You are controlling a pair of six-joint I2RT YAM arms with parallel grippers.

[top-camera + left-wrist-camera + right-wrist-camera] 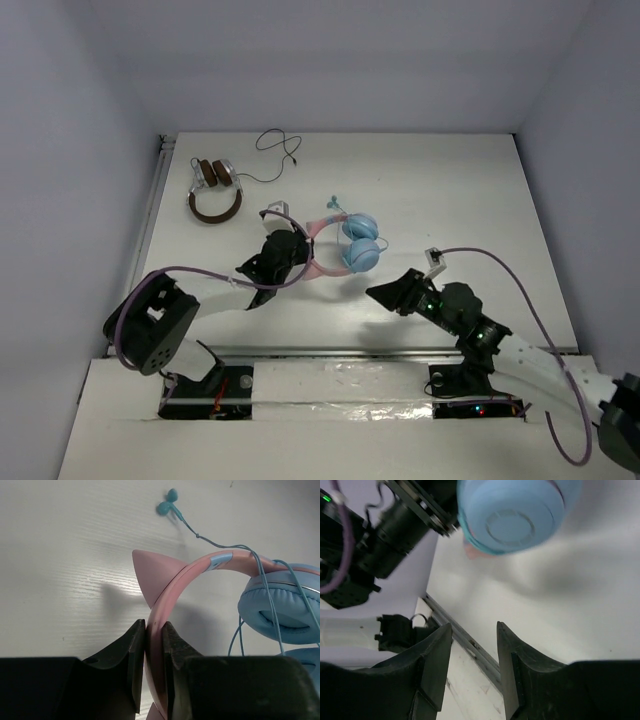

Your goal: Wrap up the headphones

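The headphones point(345, 245) have a pink cat-ear headband point(172, 587) and round light-blue ear cups point(280, 610). My left gripper point(283, 250) is shut on the headband and holds the headphones off the table. The thin light-blue cable point(265, 587) runs in loops across the headband and cups, and its earbud end point(167, 505) lies on the table beyond. My right gripper point(385, 293) is open and empty, just below and to the right of the cups. In the right wrist view one ear cup point(512, 515) hangs above its gripper point(474, 645).
Brown headphones with silver trim point(214, 190) and a black cable point(280, 145) lie at the back left. A metal rail point(330, 352) runs along the table's near edge. Grey walls close in the table on three sides.
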